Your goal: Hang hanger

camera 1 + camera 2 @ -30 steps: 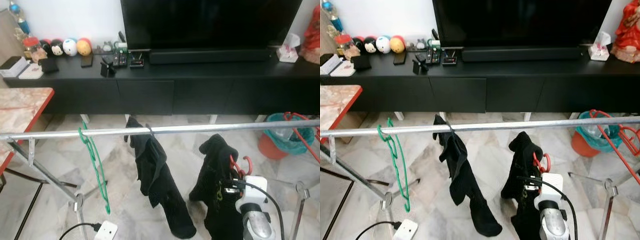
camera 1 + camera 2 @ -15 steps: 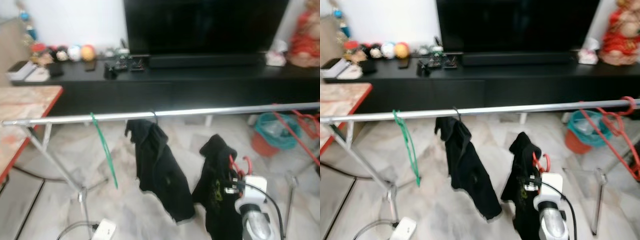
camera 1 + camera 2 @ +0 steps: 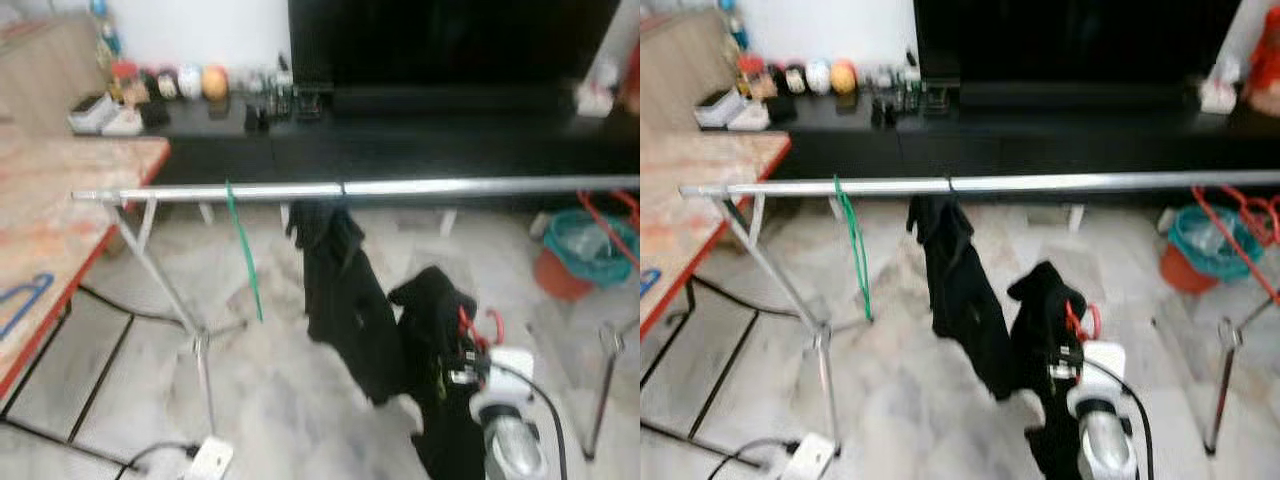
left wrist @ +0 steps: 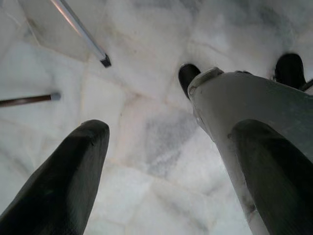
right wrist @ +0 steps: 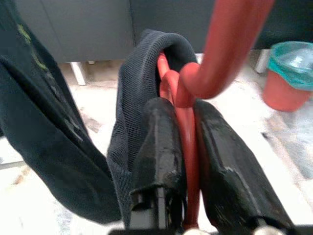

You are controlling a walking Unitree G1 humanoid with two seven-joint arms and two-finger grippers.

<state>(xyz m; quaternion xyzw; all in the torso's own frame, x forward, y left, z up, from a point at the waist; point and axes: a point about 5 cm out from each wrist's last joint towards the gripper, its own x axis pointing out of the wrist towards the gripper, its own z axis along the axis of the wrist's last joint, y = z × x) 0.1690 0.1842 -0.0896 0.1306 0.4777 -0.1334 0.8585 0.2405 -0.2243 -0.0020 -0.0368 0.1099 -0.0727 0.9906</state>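
While the head views are blurring, the right gripper point(image 5: 183, 147) is clamping its two black fingers point(image 5: 159, 142) on the neck of a red plastic hanger point(image 5: 188, 127), whose hook is curving up just above the fingertips. A black knitted garment point(image 5: 132, 98) is draping over that hanger and hanging down on the left side of the gripper; in the eye views the same black garment point(image 3: 435, 340) is sitting directly ahead of the white wrist housing, with the red hook point(image 3: 478, 325) poking out beside it.

Above and beyond the gripper, a long silver metal clothes rail point(image 3: 400, 187) is running across the scene, apart from the held hanger. A second black garment point(image 3: 335, 270) is hanging from the rail, just to the left of the held one. Further left on the rail a thin green plastic hanger point(image 3: 243, 255) is dangling. To the far right, more red hangers point(image 3: 1240, 225) are hooking on the rail near a teal-and-orange bucket point(image 3: 585, 250).

Behind the rail, a low black TV cabinet point(image 3: 400, 140) is carrying small round toys point(image 3: 190, 82). A marble-topped table with a red edge point(image 3: 60, 210) is standing to the far left.

The left gripper point(image 4: 166, 147) is hanging with fingers point(image 4: 68, 176) spread apart, gripping nothing, over pale marble floor point(image 4: 146, 88).
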